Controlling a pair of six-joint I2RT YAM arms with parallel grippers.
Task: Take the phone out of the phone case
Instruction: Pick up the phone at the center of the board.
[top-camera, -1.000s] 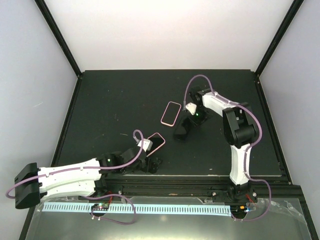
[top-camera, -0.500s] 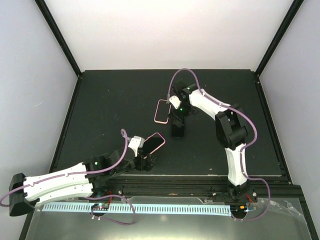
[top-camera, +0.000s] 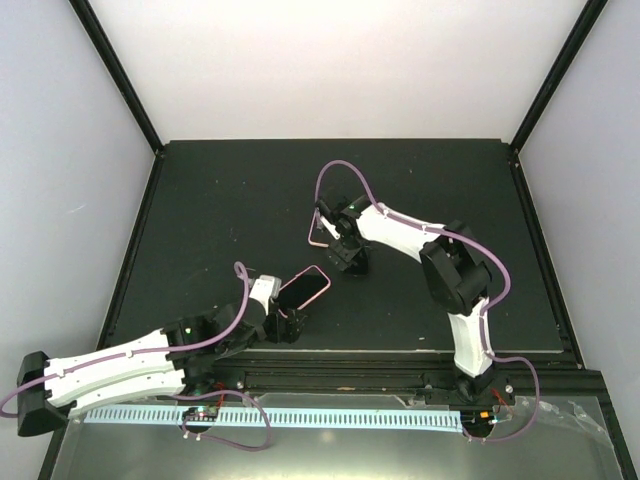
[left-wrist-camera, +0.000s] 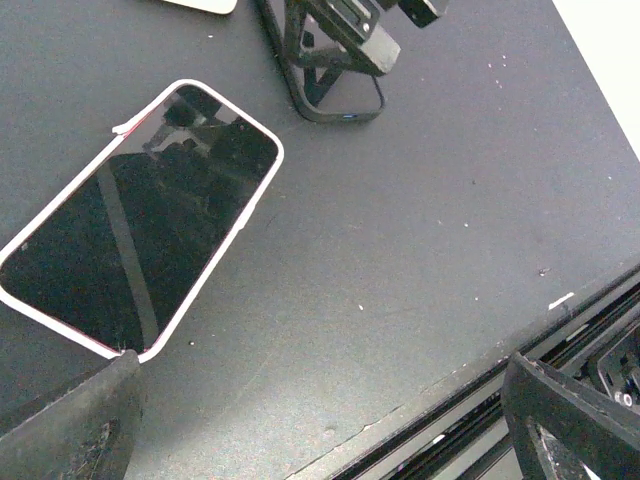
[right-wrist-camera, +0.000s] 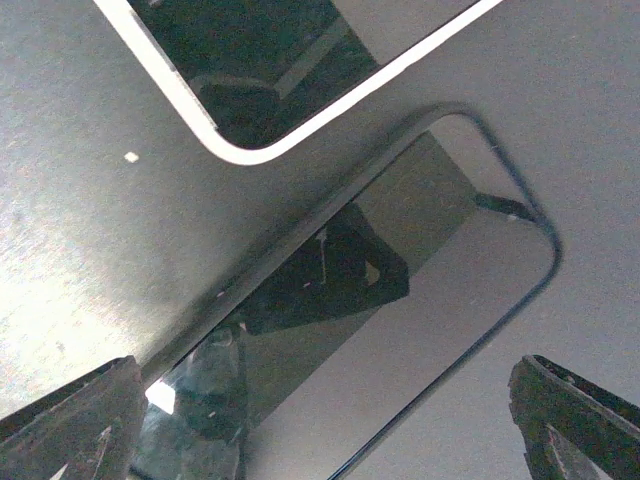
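A black-edged phone (right-wrist-camera: 400, 330) with a glossy screen lies flat on the dark table. My right gripper (top-camera: 347, 255) hangs open right over it, a finger on each side (right-wrist-camera: 325, 420), and hides most of it in the top view. Its rounded end (left-wrist-camera: 340, 113) shows in the left wrist view. A pink-white case (top-camera: 312, 232) lies just beside it, one corner (right-wrist-camera: 230, 150) near the phone. My left gripper (top-camera: 290, 322) is open over bare table (left-wrist-camera: 320, 425) near the front edge, holding nothing.
A second phone with a pink-white rim (top-camera: 305, 288) lies screen up (left-wrist-camera: 140, 220) just beyond the left gripper. The table's front rail (left-wrist-camera: 560, 320) runs close under that gripper. Black frame posts (top-camera: 120, 75) stand at the back corners.
The right gripper moved left with the black phone, then opened and let it go on the table. The pink case slid left. The left arm shifted slightly left, still open.
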